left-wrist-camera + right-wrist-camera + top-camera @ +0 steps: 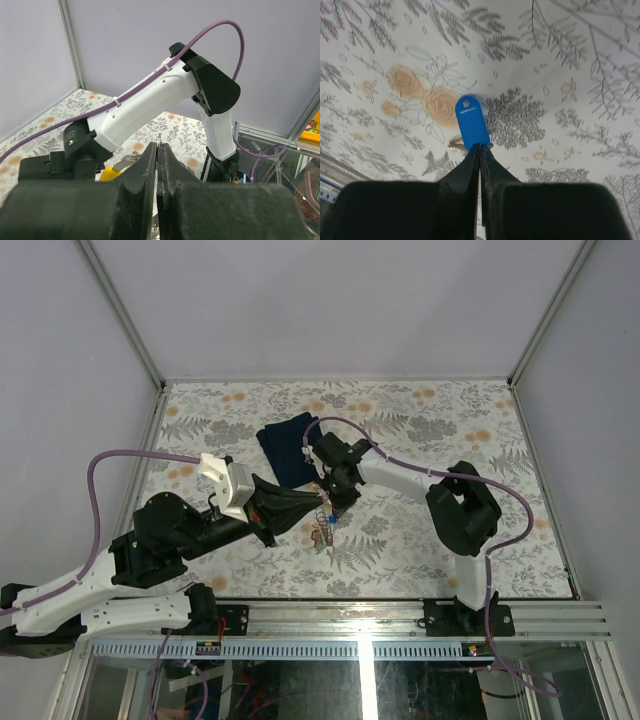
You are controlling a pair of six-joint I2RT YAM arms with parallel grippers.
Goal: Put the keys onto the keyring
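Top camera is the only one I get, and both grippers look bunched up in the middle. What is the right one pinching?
Observer: The right gripper is shut on nothing, just above a blue key tag.
Operator: And the left one?
Observer: The left gripper is shut on the keyring. A thin wire loop pokes up just past its fingertips.
Operator: Is the tag on the ring yet?
Observer: Not yet. In the right wrist view the hole at the tag's far end looks empty.
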